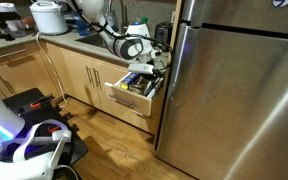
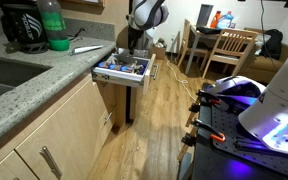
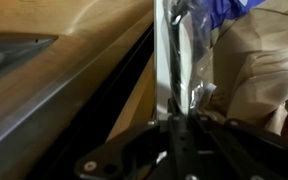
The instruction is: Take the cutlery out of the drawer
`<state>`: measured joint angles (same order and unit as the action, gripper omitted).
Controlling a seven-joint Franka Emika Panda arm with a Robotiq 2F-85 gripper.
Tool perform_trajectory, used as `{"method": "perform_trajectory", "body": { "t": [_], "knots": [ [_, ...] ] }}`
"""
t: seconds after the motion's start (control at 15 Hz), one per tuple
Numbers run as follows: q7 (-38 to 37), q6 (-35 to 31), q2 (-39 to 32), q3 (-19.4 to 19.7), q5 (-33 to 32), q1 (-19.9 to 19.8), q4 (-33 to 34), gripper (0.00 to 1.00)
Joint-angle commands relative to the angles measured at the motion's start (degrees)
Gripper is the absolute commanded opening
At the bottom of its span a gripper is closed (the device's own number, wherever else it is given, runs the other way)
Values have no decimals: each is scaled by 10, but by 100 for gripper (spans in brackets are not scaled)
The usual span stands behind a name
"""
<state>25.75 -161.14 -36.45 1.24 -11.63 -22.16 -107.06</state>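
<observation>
**Reader:** Where does the drawer sit?

**Operator:** In both exterior views I see the drawer [image 1: 130, 101] [image 2: 120, 82] pulled out of the oak-coloured cabinets under the countertop [image 2: 24, 85]. In an exterior view it lies at mid-frame, just left of the steel refrigerator [image 1: 234, 90].

**Reader:** And the cutlery?

**Operator:** The cutlery [image 1: 139, 80] [image 2: 124, 68] lies inside the drawer, wrapped in plastic, with brown paper and something blue.

**Reader:** Where is your gripper, and how do its fingers stand?

**Operator:** My gripper [image 1: 152, 62] [image 2: 134, 52] is down at the drawer's cabinet end, with the arm descending from the top of the frame. In the wrist view it enters from the bottom edge. Its fingers are drawn together on a slim dark utensil [image 3: 169, 60] in clear plastic wrapping, which runs straight up the centre of the frame. The steel refrigerator fills the left of that view. The pale clutter on the right is crumpled brown paper with print on it.

**Reader:** What else is labelled?

**Operator:** A green bottle [image 2: 54, 25] stands on the countertop at upper left, and wooden chairs [image 2: 229, 45] stand at upper right.
</observation>
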Motion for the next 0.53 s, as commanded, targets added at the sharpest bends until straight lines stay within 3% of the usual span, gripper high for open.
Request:
{"method": "perform_trajectory", "body": {
  "t": [0.0, 0.47],
  "knots": [
    [8, -22, 72, 15, -2, 3, -63, 3],
    [-5, -65, 137, 61, -48, 35, -112, 3]
  ]
}}
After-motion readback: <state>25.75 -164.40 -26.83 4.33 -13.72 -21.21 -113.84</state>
